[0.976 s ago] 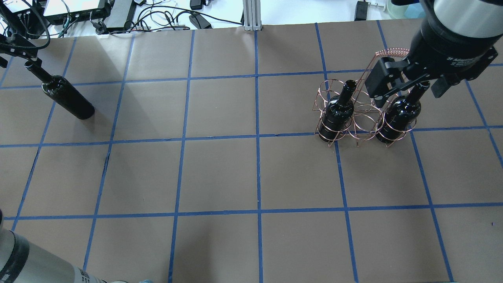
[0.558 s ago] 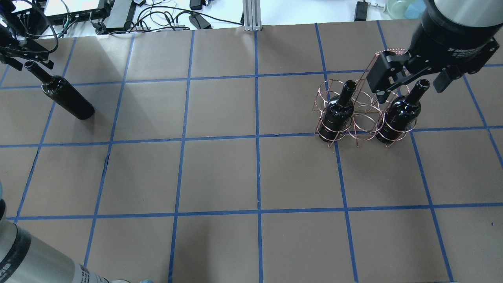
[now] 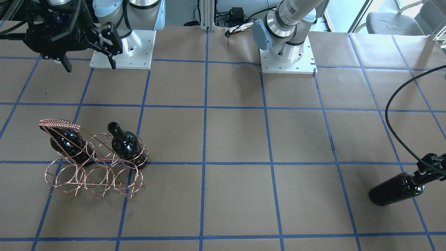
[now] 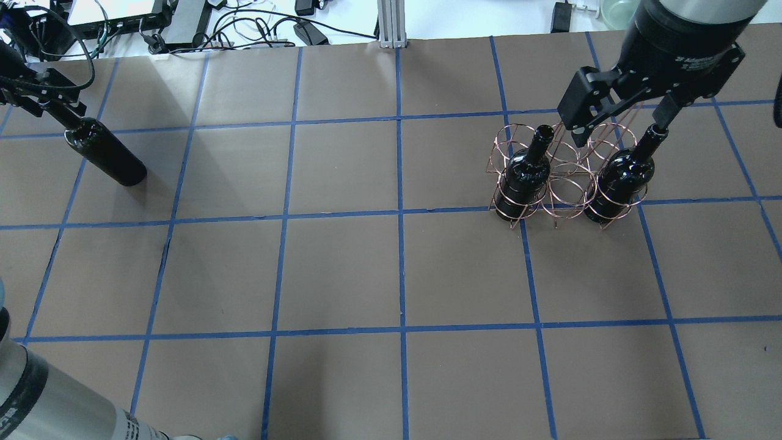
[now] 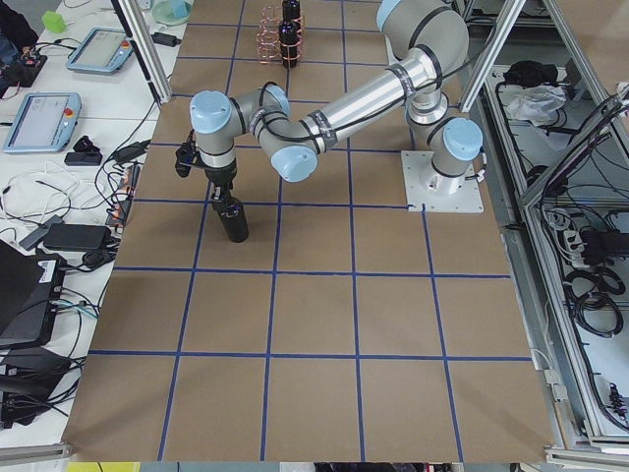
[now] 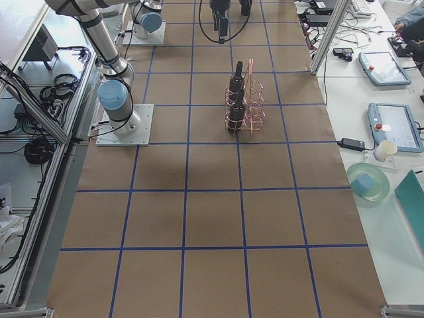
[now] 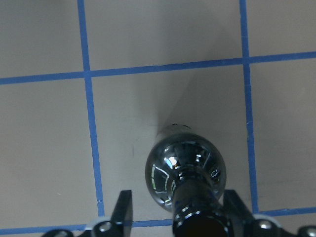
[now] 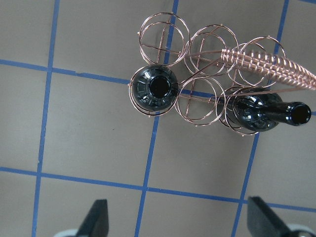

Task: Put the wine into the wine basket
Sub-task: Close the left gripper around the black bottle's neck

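Left pincer (image 7: 177,202) straddles the slim neck of a glossy black glass wine bottle (image 4: 107,153). Its jaws are parted, with a gap showing on one side of the neck, so it is not clamped. That bottle stands upright on the brown paper counter (image 4: 342,269) with its blue tape grid, far over on the robot's left and well apart from the copper thin-wire basket (image 4: 568,183) of six round rings. Above the basket hangs the right pincer (image 4: 623,116), jaws spread wide and holding nothing. A second black bottle (image 4: 524,174) and a third black bottle (image 4: 618,177) stand in the two end rings of the row nearer the robot. The coiled wire handle (image 3: 59,122) arches over the basket.
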`<state>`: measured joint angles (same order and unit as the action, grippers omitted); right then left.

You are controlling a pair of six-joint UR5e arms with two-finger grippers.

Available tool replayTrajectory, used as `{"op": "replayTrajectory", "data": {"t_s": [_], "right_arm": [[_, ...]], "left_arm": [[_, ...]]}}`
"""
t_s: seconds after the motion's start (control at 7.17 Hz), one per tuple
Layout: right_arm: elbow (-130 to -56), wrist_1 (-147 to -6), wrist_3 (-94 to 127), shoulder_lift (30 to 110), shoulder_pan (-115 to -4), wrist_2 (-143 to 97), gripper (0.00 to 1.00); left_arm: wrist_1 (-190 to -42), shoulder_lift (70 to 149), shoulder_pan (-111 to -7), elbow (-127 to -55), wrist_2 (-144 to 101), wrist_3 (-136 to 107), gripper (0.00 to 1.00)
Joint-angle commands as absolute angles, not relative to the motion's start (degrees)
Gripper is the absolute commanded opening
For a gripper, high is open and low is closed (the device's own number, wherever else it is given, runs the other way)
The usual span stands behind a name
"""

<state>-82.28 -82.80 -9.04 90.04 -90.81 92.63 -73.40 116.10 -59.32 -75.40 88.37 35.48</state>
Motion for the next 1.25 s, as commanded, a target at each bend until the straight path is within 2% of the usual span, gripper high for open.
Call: {"op": "replayTrajectory", "data": {"t_s": [0.0,0.42,0.56,0.84,0.98,1.12], "right_arm": [[-81.74,-84.11,-8.70,88.42,-90.88,91.85,1.00],[-82.52,-84.02,-8.70,89.47,-90.88,89.91,1.00],[-82.62,-84.46,-9.40,89.30,-90.88,89.65,1.00],[-82.97,-84.46,-9.67,89.47,-90.70,90.88,1.00],[-83.14,-84.46,-9.67,89.47,-90.79,90.70,1.00],[-83.49,-84.46,-9.67,89.47,-90.79,90.88,1.00]], "left_arm": [[-72.95,116.10,-59.33,-75.41,88.51,37.35,0.45],[-72.86,115.93,-59.76,-75.41,88.15,36.91,0.47],[-72.86,115.84,-60.03,-75.41,88.07,37.09,0.57],[-72.86,115.93,-60.03,-75.41,86.84,37.53,0.59],[-72.86,115.93,-60.03,-75.41,85.79,37.53,0.56],[-72.77,116.01,-60.03,-75.41,83.26,37.09,0.35]]}}
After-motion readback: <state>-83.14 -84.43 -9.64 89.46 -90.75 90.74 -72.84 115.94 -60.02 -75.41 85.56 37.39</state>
